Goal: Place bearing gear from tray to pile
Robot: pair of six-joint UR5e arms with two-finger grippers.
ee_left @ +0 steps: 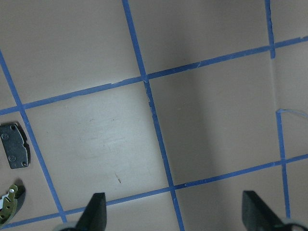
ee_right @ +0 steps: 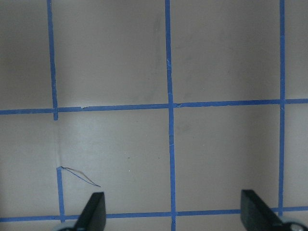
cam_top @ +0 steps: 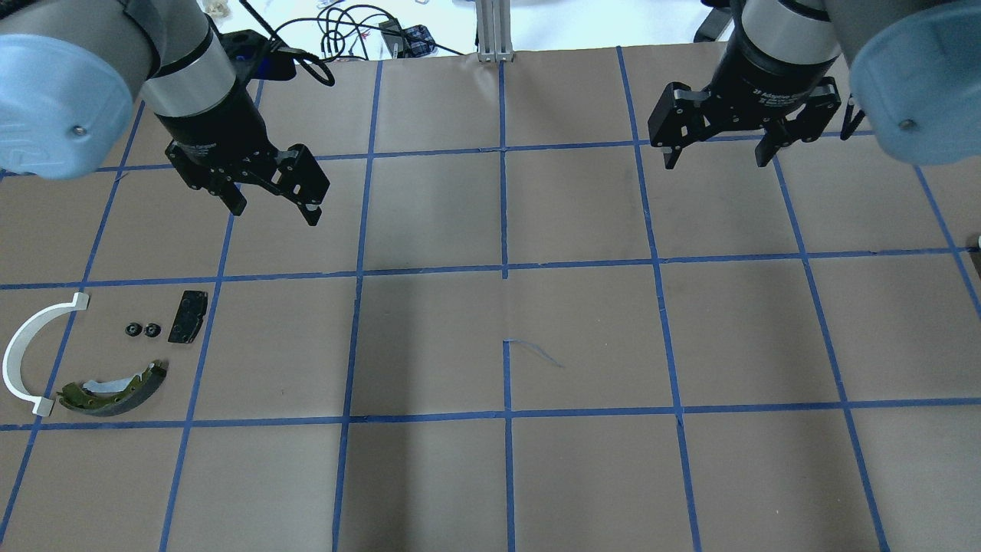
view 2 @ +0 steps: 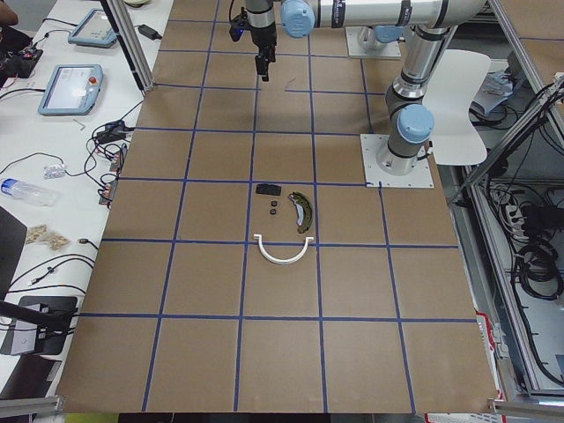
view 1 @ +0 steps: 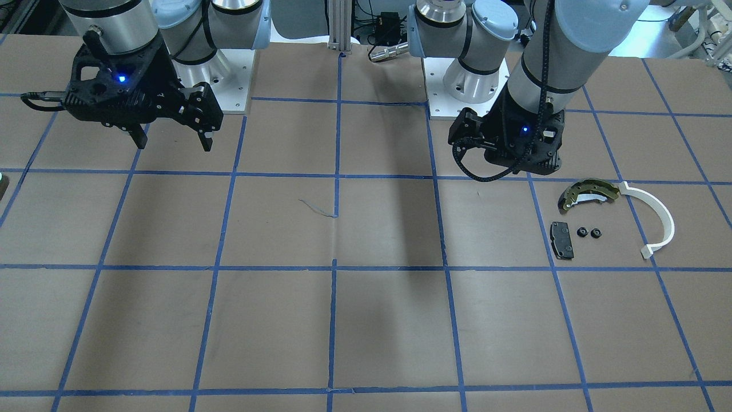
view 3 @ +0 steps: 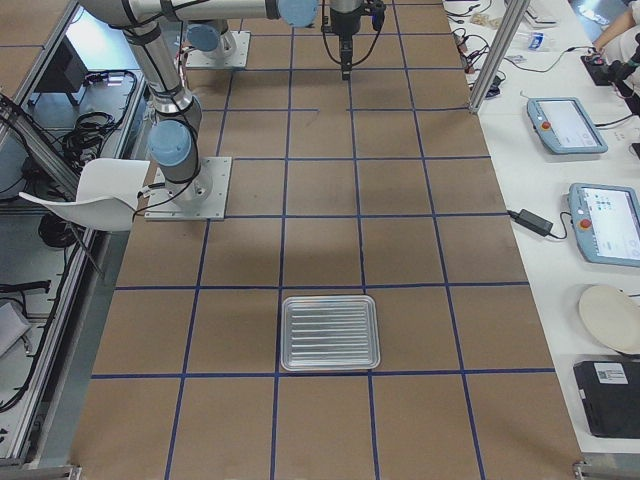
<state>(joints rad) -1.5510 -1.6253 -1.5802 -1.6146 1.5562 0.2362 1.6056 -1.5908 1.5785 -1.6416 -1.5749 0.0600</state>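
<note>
Two gears (cam_top: pixel 133 330) sit in the pile (cam_top: pixel 115 387) beside the pad (cam_top: pixel 188 316); the tray (view 3: pixel 330 333) looks bare. Left gripper (cam_top: pixel 274 213) and right gripper (cam_top: pixel 716 161) hang spread, empty; a low sweep could roll the gears away.

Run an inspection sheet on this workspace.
Surface: table, brown paper, blue tape grid.
Job's things: two gears beside pad, shoe and arc; tray, nothing seen in it.
Clutter: tape curl mid-table.
Grippers: left gripper and right gripper open, empty, above the table.
Cables: black cable looped at the left wrist; loose cables beyond the far edge.
Surroundings: tablets on a side bench; white chair.
</note>
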